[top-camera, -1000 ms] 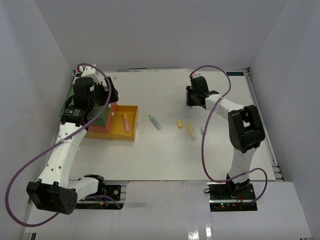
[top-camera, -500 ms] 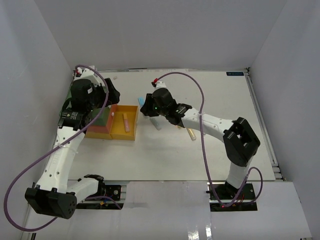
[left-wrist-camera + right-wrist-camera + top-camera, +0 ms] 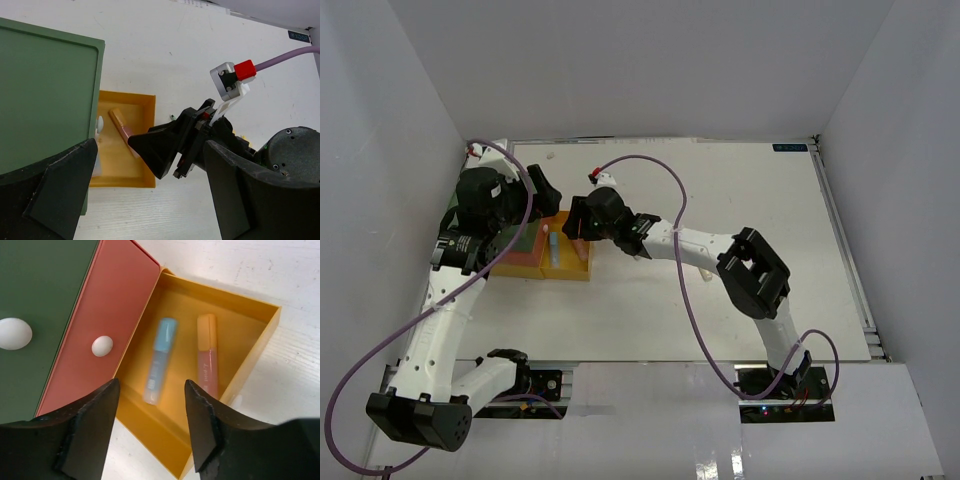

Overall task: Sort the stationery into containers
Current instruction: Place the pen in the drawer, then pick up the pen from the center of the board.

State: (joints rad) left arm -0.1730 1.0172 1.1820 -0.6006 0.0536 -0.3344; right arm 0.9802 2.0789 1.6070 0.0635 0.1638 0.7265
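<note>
right claw (image 3: 150,390) has swung across and parted above the open yellow plastic drawer (image 3: 220,296); slim light-blue pen (image 3: 159,360) now inside, sorted. left claw (image 3: 150,150) gapes empty.

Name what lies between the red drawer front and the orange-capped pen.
A light blue pen, in the yellow drawer beside the orange-capped pen; the right wrist view shows it.
</note>
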